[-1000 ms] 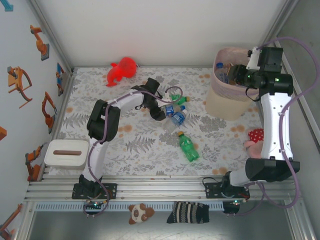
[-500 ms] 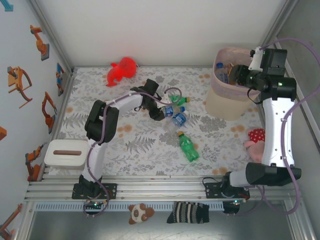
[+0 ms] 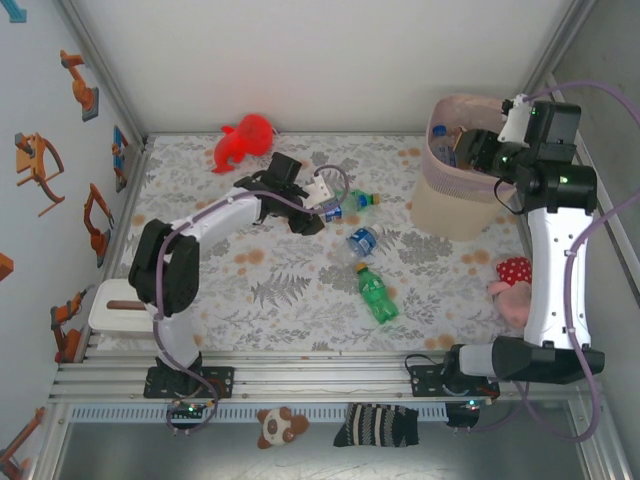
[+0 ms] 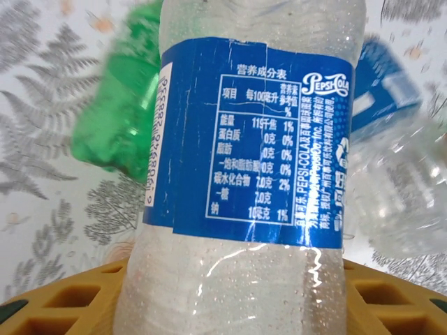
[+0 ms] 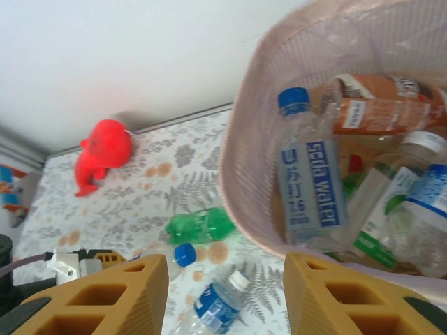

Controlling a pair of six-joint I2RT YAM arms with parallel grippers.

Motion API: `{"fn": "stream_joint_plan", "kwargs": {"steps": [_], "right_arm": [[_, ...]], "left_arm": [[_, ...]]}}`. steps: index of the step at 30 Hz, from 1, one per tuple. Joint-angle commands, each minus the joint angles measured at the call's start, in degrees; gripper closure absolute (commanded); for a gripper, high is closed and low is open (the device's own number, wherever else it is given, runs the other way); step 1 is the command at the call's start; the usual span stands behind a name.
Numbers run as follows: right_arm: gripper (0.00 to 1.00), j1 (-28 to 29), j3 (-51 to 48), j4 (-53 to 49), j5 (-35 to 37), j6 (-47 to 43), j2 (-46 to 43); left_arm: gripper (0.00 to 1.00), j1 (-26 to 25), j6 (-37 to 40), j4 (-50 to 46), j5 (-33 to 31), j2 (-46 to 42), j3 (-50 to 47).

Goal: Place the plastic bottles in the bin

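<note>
My left gripper [image 3: 318,207] is shut on a clear bottle with a blue label [image 4: 244,153], held across its yellow fingers [image 4: 63,303] just above the table. Behind it lies a green bottle [image 3: 360,198] [image 4: 115,139]. A clear blue-labelled bottle [image 3: 362,240] and a second green bottle [image 3: 377,294] lie mid-table. The beige-pink bin [image 3: 450,205] stands at the far right with several bottles inside, among them a soda water bottle [image 5: 307,178]. My right gripper [image 3: 472,148] [image 5: 223,279] hovers open and empty at the bin's near-left rim [image 5: 244,167].
A red plush toy [image 3: 245,140] lies at the far edge, left of centre. A white box with a brown slot [image 3: 133,305] sits near left. A pink and red plush [image 3: 512,278] lies by the right arm. Metal rails border the table.
My left gripper has closed on the blue-labelled bottle and lifted it off the table. The right gripper stays almost still over the bin.
</note>
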Motion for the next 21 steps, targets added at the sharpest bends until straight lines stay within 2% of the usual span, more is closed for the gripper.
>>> {"fn": "stream_joint_plan", "kwargs": {"steps": [1, 8, 15, 21], "right_arm": [[0.54, 0.28, -2.83, 7.31, -6.75, 3.43, -2.58], [0.52, 1.00, -12.43, 25.18, -14.50, 8.61, -8.59], [0.49, 4.14, -19.68, 42.39, -19.46, 10.16, -13.49], [0.43, 10.03, -21.76, 57.19, -24.14, 12.06, -14.58]], "left_arm": [[0.50, 0.23, -4.90, 4.03, 2.49, -4.97, -1.95], [0.51, 0.28, -16.20, 12.46, 12.04, -13.51, -5.18], [0.51, 0.05, -32.27, 30.56, 27.35, -20.52, -8.72], [0.51, -0.57, -44.48, 46.55, 38.16, -23.04, -9.49]]}}
